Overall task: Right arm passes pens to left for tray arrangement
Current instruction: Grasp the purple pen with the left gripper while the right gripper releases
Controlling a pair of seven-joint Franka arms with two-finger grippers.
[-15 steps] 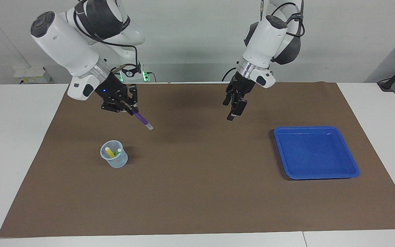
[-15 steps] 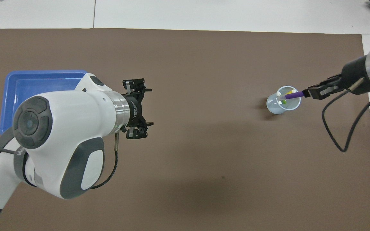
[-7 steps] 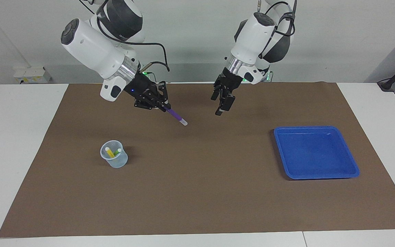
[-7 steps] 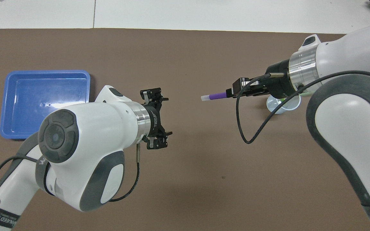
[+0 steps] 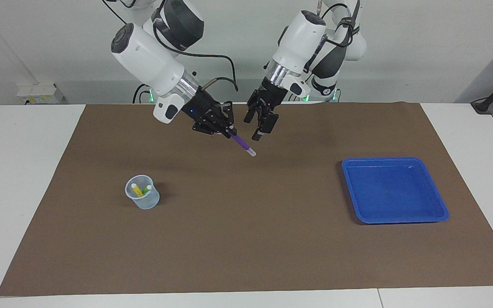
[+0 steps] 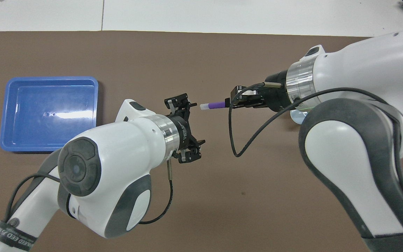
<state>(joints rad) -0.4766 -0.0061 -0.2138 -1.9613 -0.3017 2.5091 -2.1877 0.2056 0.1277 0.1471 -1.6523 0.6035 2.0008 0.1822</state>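
Observation:
My right gripper (image 5: 228, 131) (image 6: 230, 103) is shut on the purple pen (image 5: 242, 144) (image 6: 216, 104) and holds it in the air over the middle of the mat. The pen's whitish tip points toward my left gripper (image 5: 253, 128) (image 6: 187, 130). That gripper hangs open right beside the tip, apart from it, with nothing between its fingers. The yellow pen (image 5: 136, 189) and the green pen (image 5: 147, 188) stand in a small translucent cup (image 5: 142, 199) toward the right arm's end. The blue tray (image 5: 394, 159) (image 6: 51, 78) lies bare toward the left arm's end.
A brown mat (image 5: 246, 239) covers most of the white table. In the overhead view my right arm hides nearly all of the cup (image 6: 296, 117). Both arms' cables hang loose near the wrists.
My right arm has carried the purple pen from above the cup toward the middle of the mat. My left gripper has moved away from the tray to meet it, still open.

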